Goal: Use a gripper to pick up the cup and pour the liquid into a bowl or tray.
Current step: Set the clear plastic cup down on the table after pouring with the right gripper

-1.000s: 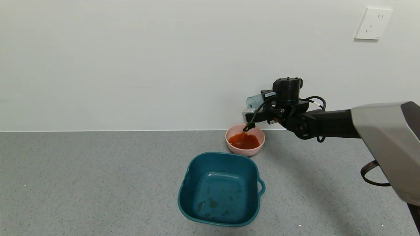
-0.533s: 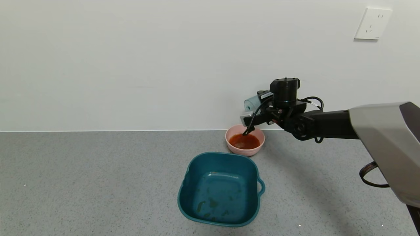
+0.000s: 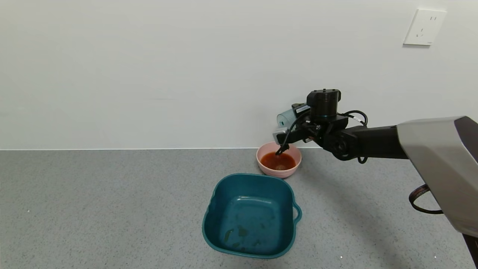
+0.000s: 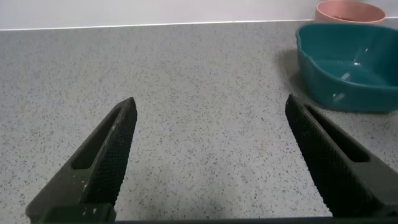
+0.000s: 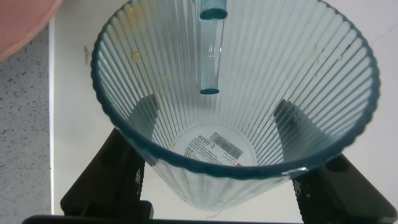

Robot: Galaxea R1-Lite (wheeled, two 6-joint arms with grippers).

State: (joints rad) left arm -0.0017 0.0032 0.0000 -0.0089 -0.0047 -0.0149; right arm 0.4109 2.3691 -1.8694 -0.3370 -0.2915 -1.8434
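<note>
Cup (image 5: 236, 106) tipped sideways in right gripper (image 3: 289, 129), above bowl (image 3: 279, 160).

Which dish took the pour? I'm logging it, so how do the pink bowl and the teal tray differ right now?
The pink bowl is small and round; the teal tray is larger and squarish, with a side handle. The bowl holds a pool of reddish-brown liquid; the tray shows only a few wet patches. The bowl sits under the right gripper and its tipped cup; the tray sits nearer the robot. Both stand upright on the grey counter.
</note>
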